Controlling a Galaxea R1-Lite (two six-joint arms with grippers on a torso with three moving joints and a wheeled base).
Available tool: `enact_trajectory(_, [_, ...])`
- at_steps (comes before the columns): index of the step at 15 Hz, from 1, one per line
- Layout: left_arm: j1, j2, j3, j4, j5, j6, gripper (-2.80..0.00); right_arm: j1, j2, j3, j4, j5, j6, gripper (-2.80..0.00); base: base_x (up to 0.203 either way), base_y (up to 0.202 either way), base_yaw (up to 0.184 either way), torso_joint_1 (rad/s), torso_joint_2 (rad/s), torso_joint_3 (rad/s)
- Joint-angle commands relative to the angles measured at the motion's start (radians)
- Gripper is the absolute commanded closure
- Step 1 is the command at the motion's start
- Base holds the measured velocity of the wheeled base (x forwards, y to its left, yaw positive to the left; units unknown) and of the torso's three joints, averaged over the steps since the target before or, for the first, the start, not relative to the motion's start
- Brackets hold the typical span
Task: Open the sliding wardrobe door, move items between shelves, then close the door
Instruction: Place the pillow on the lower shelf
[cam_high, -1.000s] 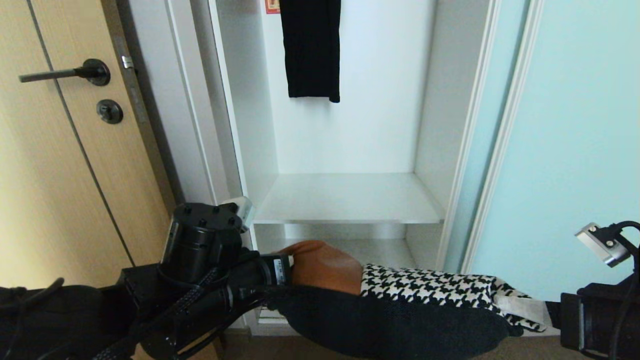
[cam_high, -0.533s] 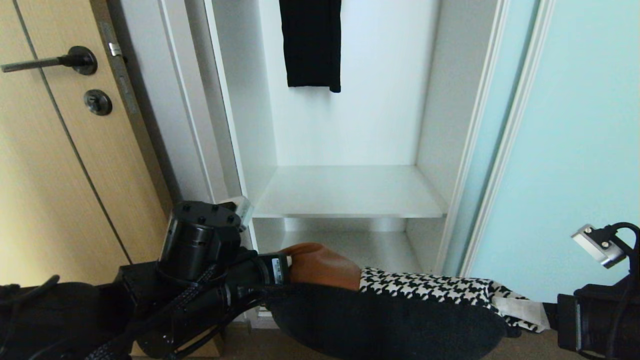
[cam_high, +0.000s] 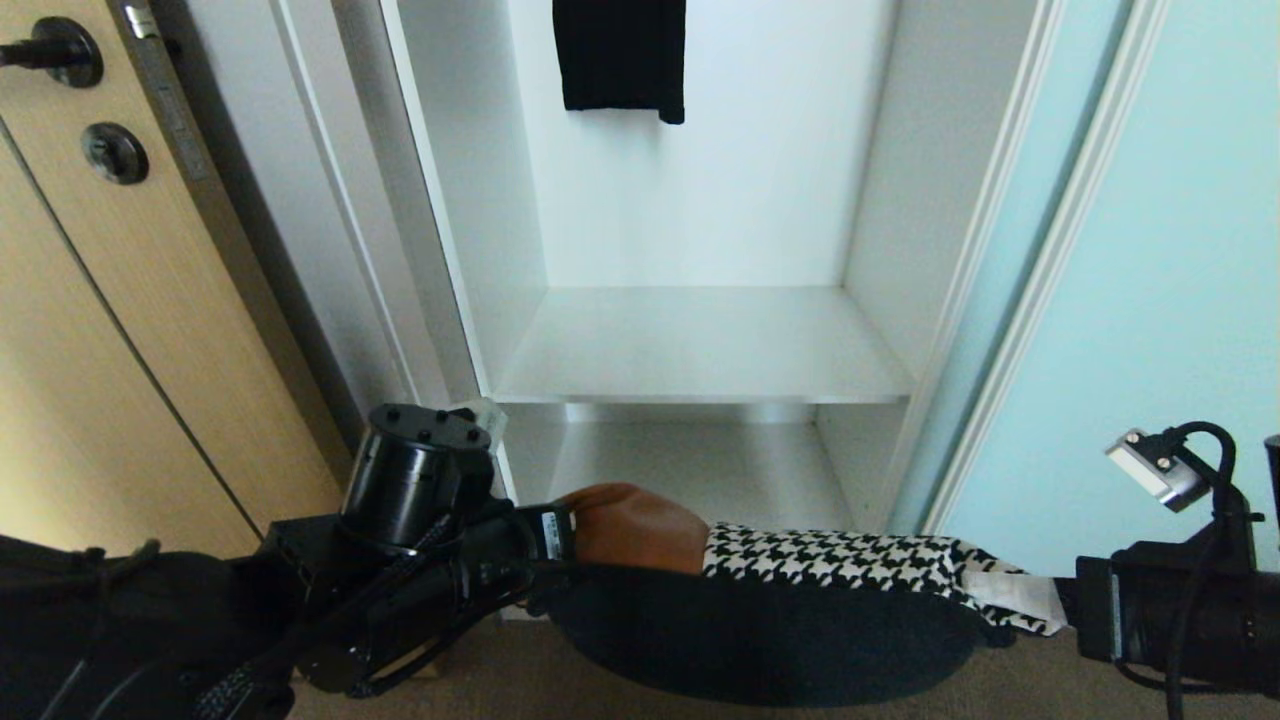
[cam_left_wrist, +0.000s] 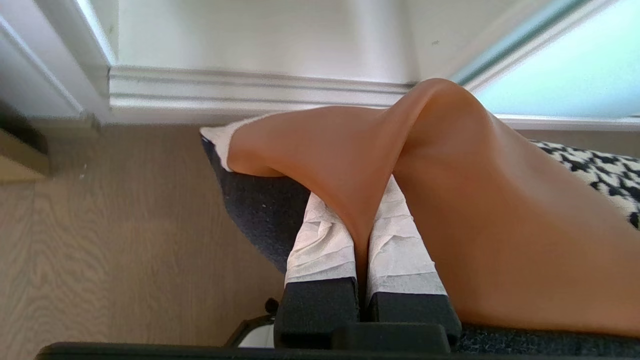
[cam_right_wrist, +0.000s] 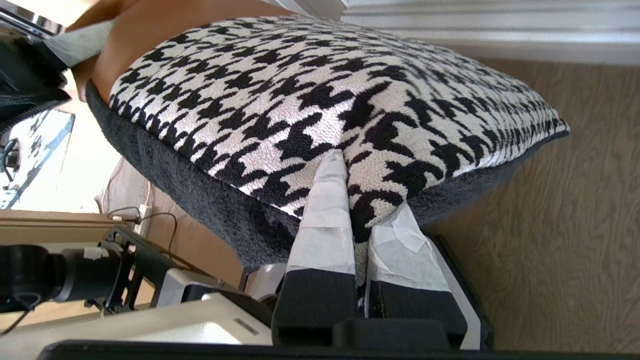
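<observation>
The patchwork pillow (cam_high: 760, 600), the one item held, hangs level in front of the open wardrobe, low over the floor. My left gripper (cam_high: 560, 545) is shut on its tan-brown end (cam_left_wrist: 500, 210), a fold of fabric pinched between the taped fingers (cam_left_wrist: 320, 235). At the other end my right gripper (cam_high: 1062, 600) is shut on the houndstooth edge (cam_right_wrist: 310, 90). The sliding wardrobe door (cam_high: 1180, 300) stands pushed to the right. Two white shelves show inside: an upper one (cam_high: 700, 345) and a lower one (cam_high: 690, 470) just behind the pillow.
A black garment (cam_high: 620, 55) hangs at the top of the wardrobe. A light wooden door (cam_high: 100, 320) with a dark handle (cam_high: 50, 50) stands to the left. The wardrobe's white bottom rail (cam_left_wrist: 250, 92) lies ahead on the wood floor (cam_left_wrist: 100, 225).
The whole picture has shifted upward, so the camera has moved. More of the lower shelf shows above the pillow. Both grippers keep their hold on the pillow's ends.
</observation>
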Motion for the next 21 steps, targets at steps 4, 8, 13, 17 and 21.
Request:
enact_trajectory(4, [0.018, 0.054, -0.003, -0.052, 0.001, -0.003, 0.00, -0.003, 0.089, -0.060, -0.002, 0.000, 0.000, 0.00, 0.000, 0.000, 0.000, 0.005, 0.00, -0.198])
enact_trajectory(8, [0.018, 0.059, -0.022, -0.047, 0.000, -0.006, 0.00, -0.003, 0.094, -0.079, -0.002, 0.002, 0.003, 0.00, 0.000, 0.000, 0.000, 0.001, 0.00, -0.192])
enact_trajectory(13, [0.027, 0.070, -0.023, -0.051, 0.001, -0.005, 0.00, -0.003, 0.100, -0.075, -0.002, 0.002, 0.003, 0.00, 0.000, 0.000, 0.000, 0.003, 0.00, -0.200])
enact_trajectory(17, [0.030, 0.072, -0.023, -0.052, 0.001, -0.005, 0.00, -0.003, 0.105, -0.075, -0.002, 0.003, 0.003, 0.00, 0.000, 0.000, 0.000, 0.001, 0.00, -0.194])
enact_trajectory(21, [0.032, 0.071, -0.023, -0.052, 0.000, -0.005, 0.00, -0.003, 0.099, -0.079, -0.004, 0.003, 0.003, 0.00, 0.000, 0.000, 0.000, -0.001, 0.00, -0.194])
